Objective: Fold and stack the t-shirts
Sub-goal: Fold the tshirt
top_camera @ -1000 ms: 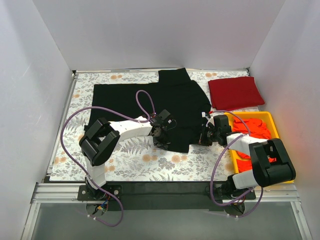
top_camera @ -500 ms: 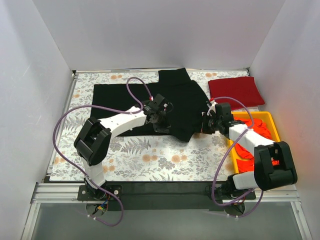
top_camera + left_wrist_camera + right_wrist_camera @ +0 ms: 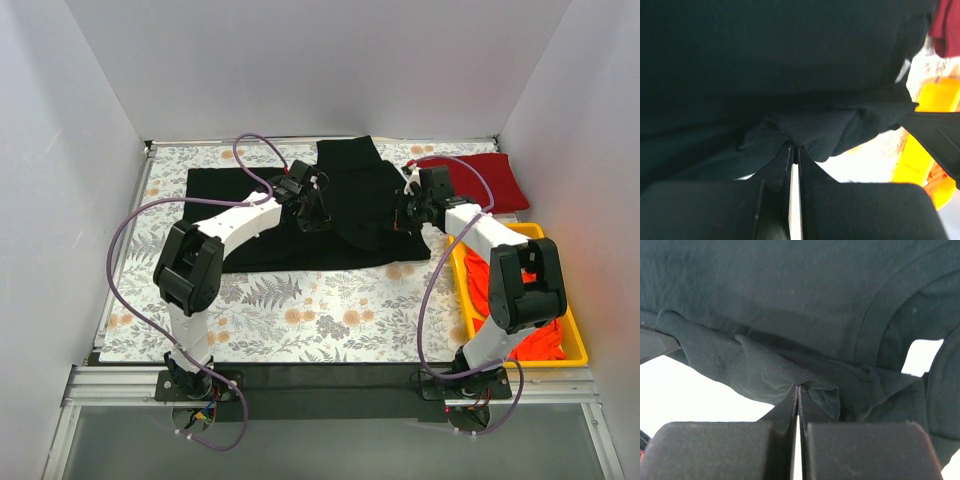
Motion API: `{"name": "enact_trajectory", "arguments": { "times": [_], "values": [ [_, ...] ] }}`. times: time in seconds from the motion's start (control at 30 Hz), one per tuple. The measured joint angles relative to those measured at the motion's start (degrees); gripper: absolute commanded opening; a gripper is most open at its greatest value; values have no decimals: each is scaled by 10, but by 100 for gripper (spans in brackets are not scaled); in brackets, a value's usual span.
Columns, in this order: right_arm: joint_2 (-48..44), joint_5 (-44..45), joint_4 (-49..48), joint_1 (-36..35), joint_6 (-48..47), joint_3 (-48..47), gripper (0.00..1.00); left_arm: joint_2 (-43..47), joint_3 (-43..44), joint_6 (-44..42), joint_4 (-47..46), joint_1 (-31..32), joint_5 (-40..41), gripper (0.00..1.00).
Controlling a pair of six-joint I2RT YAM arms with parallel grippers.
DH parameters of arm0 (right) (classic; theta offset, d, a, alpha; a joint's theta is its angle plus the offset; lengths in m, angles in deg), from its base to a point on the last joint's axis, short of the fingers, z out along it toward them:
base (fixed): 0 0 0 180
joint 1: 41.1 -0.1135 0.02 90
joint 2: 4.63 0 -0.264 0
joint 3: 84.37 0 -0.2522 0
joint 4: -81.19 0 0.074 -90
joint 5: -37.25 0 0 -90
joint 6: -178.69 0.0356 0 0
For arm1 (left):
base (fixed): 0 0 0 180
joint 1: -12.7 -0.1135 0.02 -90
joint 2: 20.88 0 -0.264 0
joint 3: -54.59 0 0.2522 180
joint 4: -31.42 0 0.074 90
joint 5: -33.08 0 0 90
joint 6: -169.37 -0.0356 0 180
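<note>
While fingers (image 3: 710, 210) pinch black t-shirt (image 3: 215, 190), yellow bin (image 3: 530, 229) holding orange-red t-shirts (image 3: 545, 342)

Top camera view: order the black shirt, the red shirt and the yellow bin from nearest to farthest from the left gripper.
1. Black shirt, centre, pinched in the left gripper.
2. Red shirt, far right corner.
3. Yellow bin, right edge, nearer side.
</note>
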Motion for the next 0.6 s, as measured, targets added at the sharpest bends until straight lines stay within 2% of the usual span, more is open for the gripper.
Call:
{"name": "enact_trajectory", "arguments": {
  "times": [0.6],
  "values": [
    [127,8,26,0,-18,-126,4,-69,18,-8,-53,-49,0,0]
  ]
}}
